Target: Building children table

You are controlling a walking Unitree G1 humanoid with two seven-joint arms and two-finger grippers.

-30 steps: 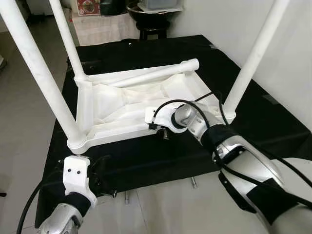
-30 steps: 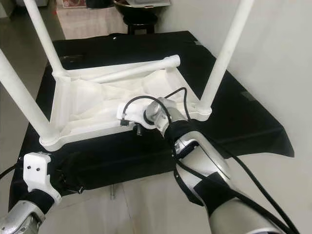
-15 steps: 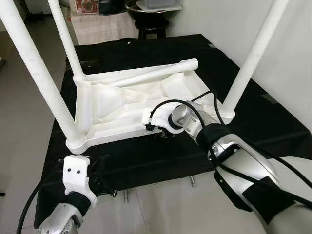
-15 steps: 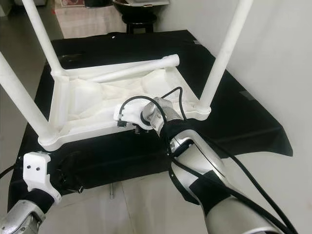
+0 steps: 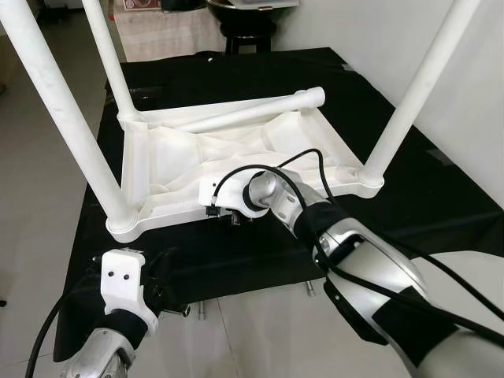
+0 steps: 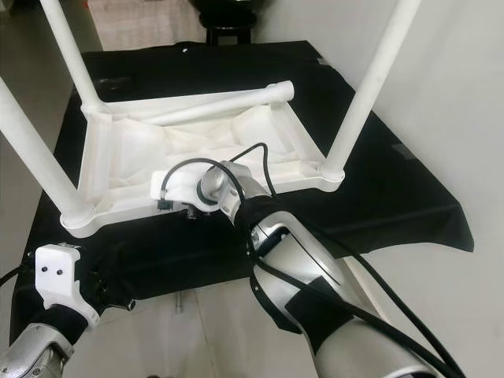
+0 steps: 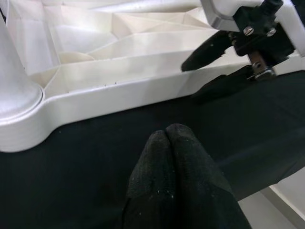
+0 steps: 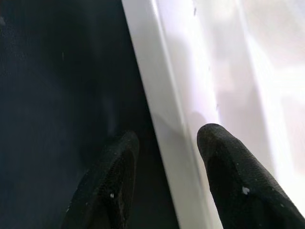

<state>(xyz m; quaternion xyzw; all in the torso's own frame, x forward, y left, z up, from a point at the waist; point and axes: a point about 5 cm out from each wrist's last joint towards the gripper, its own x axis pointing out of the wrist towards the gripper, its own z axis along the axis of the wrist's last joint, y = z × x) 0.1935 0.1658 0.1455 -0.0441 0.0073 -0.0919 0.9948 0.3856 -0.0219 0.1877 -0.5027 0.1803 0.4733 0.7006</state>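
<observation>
A white children's table lies upside down on a black cloth. Three legs stand up from its corners: near left, far left and right. A fourth leg lies loose across the far side of the frame. My right gripper is open and straddles the table's near rim, one finger inside the frame, the other over the cloth. My left gripper is shut and empty, low over the cloth in front of the near left corner.
The cloth's front edge hangs close to me, with grey floor below it. Two metal legs of the table under the cloth show below that edge. A black stool stands behind the cloth. A white wall runs along the right.
My right gripper has slid to the left along the table's near rim, still straddling it. The left gripper has stayed where it was.
</observation>
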